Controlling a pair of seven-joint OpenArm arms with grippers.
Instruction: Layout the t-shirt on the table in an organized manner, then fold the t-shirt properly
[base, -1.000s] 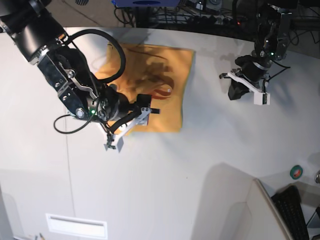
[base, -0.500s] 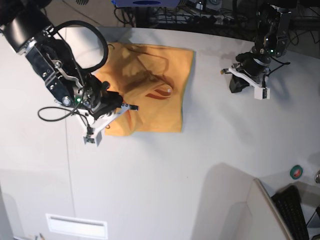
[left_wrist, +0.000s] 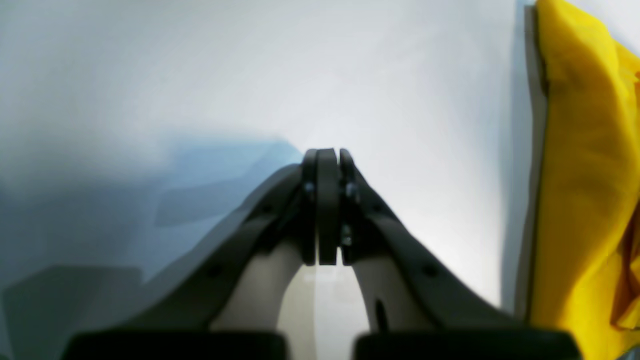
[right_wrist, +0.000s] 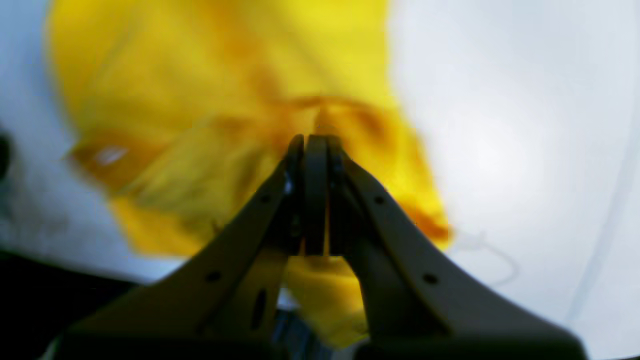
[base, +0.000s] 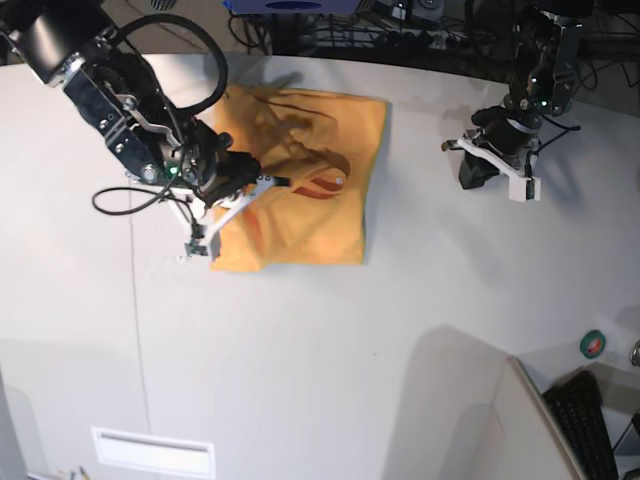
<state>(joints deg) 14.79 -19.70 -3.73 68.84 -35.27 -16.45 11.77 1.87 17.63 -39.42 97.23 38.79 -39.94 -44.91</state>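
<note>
Two arms work over the table (base: 330, 380), a large off-white top with a thin dark seam running down its left portion in the base view. The t-shirt (base: 320, 225) lies on the upper middle of the table as a roughly rectangular orange-yellow mass, rumpled, with loose folds across its upper and left parts and a darker curved trim showing near its centre. Its right edge is fairly straight; its lower left corner is bunched.

The right gripper (base: 270, 183) sits over the left-central part of the shirt, arm reaching in from the upper left of the base view. In the right wrist view the right gripper (right_wrist: 315, 145) has its jaws pressed together with yellow cloth directly around and behind the tips; that view is blurred, and whether a fold is actually pinched cannot be told.

The left gripper (base: 470, 172) stands well apart from the shirt, on bare table to the right in the base view. In the left wrist view the left gripper (left_wrist: 325, 155) is clenched on nothing, jaws flush together, with the shirt's edge (left_wrist: 580, 175) at the far right of frame.

A small green roll of tape (base: 593, 345) lies near the table's right edge.
</note>
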